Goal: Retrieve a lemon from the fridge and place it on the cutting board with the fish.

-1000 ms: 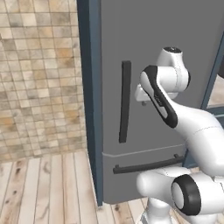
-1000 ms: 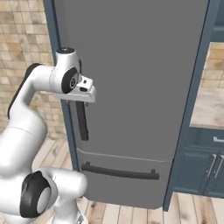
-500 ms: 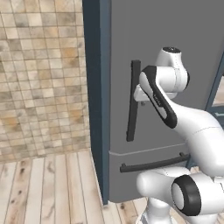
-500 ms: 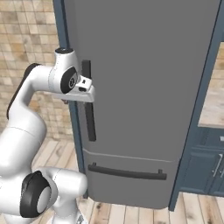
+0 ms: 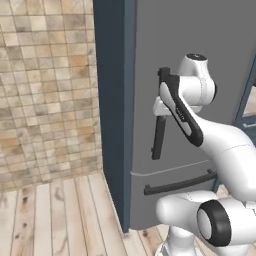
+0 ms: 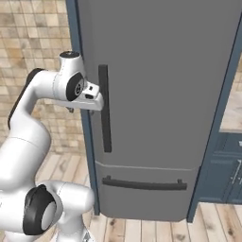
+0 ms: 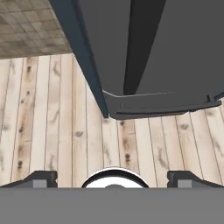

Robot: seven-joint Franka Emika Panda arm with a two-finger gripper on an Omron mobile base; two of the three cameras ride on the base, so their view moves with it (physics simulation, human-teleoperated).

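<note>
The whole scene is being shown shifted against the earlier pictures: the fridge (image 5: 190,100) is now being seen farther to the right in both base views, which is being read as a move of the base and its cameras rather than of the appliance. The tiled wall (image 5: 47,90) is being given slightly more of the left base view than a second ago. The arm's pose is being kept much as it was, with the hand still being held up at the vertical handle (image 6: 105,108) of the upper door.

The gripper (image 6: 97,101) is being held just beside that dark bar, at about its upper half; whether it is being touched cannot be told. In the hand view the two fingertips (image 7: 41,178) are being shown far apart at the lower corners, so the jaws are being kept wide, with nothing between them.

The fridge is being kept closed: its grey upper door and the drawer below, with the horizontal handle (image 6: 144,184), are being shown flush in the navy-blue frame (image 5: 115,115).

A wooden plank floor (image 7: 52,118) is being shown beneath, beige stone tiles are being seen on the wall to the left, and navy-blue cabinets (image 6: 224,170) are being seen to the right of the fridge.
</note>
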